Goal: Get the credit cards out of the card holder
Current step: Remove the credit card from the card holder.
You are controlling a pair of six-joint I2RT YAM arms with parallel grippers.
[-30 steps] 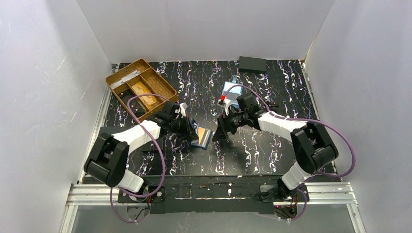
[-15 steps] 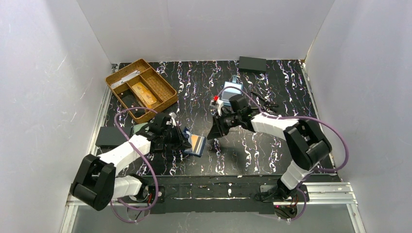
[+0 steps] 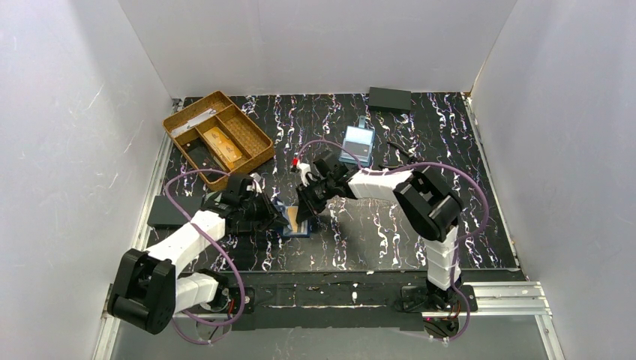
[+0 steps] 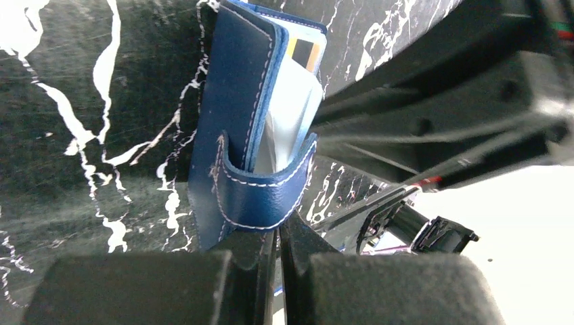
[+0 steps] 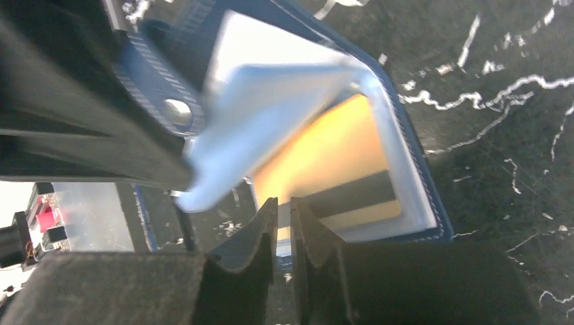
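From above, your left gripper (image 3: 271, 214) is at the near left of the table (image 3: 450, 150), holding the card holder (image 3: 294, 221) on its edge. The right gripper (image 3: 306, 204) comes in from the far right and its tip meets the open mouth. The two arms are very close here, so make your moves small.

The wooden tray (image 3: 244, 163) is far left. A flat black rectangle (image 3: 169, 212) lies just left of the left arm. The light blue case (image 3: 358, 142) and a black box (image 3: 390, 97) sit well off at the far side. None of them block the way. I judge the only real obstacle is the other arm.

In the left wrist view, the jaws are pinched nearly closed on the strap end of the navy holder. A yellow-orange credit card (image 4: 308, 53) peeks from the far end, with pale slots beside it. Keep that grip firm and steady, or the holder will probably follow the card when you pull.

In the right wrist view, the jaws are drawn almost together, with only a slit between them. They sit at the near edge of the orange card by its black stripe. I cannot tell whether the card edge is actually in the slit. A light blue flap (image 5: 257, 128) curls over the card's left side. Make sure you are on the card alone, not the flap or slot lip. Then pull straight along the slot, away from the left gripper.
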